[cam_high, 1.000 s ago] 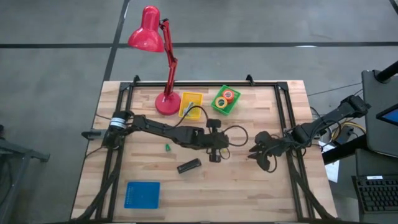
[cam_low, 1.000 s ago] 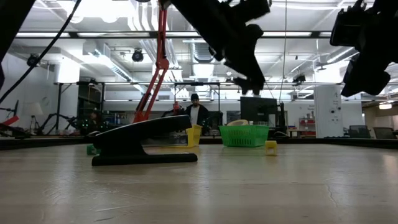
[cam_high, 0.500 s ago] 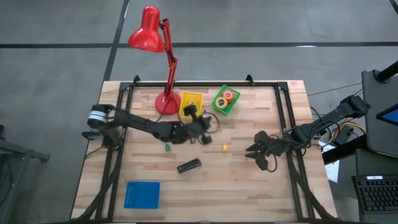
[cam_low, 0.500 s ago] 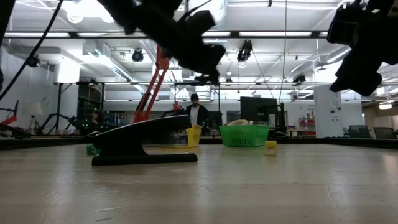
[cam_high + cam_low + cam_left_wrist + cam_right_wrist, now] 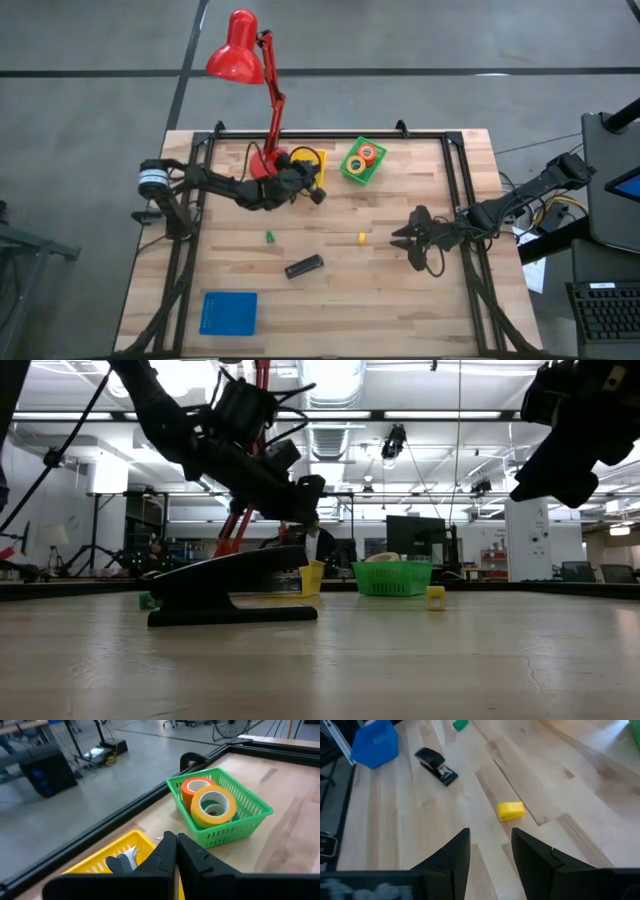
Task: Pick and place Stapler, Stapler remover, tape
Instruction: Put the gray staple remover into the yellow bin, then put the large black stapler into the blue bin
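Left pincer [image 5: 318,192] closed, empty, beside yellow tray [image 5: 306,163]; right pincer [image 5: 408,240] parted, waiting; stapler [image 5: 304,266] on worktop [image 5: 400,300], awaiting pickup.

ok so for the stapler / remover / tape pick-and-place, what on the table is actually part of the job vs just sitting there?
Job:
stapler, lying on the bare wood
tape rolls, in the green basket
staple remover, in the yellow bin
left gripper, shut, at the yellow bin

Lying about:
red lamp
blue box
small green piece
small yellow piece
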Robot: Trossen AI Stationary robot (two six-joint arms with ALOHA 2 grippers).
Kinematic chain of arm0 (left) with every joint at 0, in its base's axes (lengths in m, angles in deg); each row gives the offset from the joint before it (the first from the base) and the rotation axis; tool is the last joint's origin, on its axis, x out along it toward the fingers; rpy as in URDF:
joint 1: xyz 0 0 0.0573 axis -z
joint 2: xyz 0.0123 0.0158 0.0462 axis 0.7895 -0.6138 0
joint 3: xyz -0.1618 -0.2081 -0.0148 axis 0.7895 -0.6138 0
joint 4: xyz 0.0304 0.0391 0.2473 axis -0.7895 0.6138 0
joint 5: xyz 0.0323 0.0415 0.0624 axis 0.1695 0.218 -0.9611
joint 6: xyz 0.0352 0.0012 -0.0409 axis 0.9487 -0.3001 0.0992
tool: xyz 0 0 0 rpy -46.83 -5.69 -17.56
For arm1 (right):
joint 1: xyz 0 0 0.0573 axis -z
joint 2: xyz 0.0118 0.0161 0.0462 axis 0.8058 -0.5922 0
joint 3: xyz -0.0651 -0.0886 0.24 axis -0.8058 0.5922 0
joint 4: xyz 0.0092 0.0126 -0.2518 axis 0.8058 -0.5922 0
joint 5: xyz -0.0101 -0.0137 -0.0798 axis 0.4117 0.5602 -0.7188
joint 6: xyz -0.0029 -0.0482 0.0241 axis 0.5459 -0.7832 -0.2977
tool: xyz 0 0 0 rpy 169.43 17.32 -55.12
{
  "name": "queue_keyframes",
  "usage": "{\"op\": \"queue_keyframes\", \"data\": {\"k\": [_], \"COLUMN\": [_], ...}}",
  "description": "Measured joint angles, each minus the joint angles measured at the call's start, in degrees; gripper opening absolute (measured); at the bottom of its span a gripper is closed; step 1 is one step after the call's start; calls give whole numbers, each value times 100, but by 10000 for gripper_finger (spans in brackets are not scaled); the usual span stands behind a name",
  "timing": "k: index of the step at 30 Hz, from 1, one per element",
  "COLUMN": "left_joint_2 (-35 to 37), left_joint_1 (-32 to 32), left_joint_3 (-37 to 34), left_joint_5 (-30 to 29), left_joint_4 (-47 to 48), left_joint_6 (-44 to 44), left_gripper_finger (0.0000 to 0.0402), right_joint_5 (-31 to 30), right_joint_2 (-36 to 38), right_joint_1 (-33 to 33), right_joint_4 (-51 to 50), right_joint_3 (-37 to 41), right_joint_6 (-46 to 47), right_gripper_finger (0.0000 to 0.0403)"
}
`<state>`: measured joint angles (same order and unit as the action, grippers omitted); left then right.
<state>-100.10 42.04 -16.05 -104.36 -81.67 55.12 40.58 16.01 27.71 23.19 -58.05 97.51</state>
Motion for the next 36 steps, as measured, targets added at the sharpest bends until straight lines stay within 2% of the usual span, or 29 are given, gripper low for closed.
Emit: {"op": "queue_keyframes", "data": {"k": [3, 7, 12, 17, 26, 29, 32, 36], "left_joint_2": [-34, -81, -148, -161, -149, -43, 191, 518], "left_joint_1": [-154, -223, -278, -292, -270, -162, 61, 653], "left_joint_3": [-1, 4, 4, 3, 6, 41, 43, 3], "left_joint_5": [275, 340, 308, 46, 56, 530, 1477, 2282], "left_joint_4": [40, 30, 26, 107, 251, 254, 241, 243], "left_joint_6": [-61, -202, -309, -458, -580, -595, -684, -735], "left_gripper_finger": [17, 14, 11, 27, 57, 67, 76, 86], "right_joint_5": [-18, -42, -56, -56, -55, -52, 3, 57], "right_joint_2": [-13, -110, -321, -525, -711, -698, -695, -695], "right_joint_1": [0, 0, 0, 0, 0, 0, 0, 0], "right_joint_4": [-4, 55, 354, 504, 565, 555, 553, 541], "right_joint_3": [2, 4, 7, 7, 9, 9, 9, 9], "right_joint_6": [1, 11, 17, 11, 9, -43, -228, -415], "right_gripper_finger": [133, 128, 123, 121, 130, 127, 122, 115]}}
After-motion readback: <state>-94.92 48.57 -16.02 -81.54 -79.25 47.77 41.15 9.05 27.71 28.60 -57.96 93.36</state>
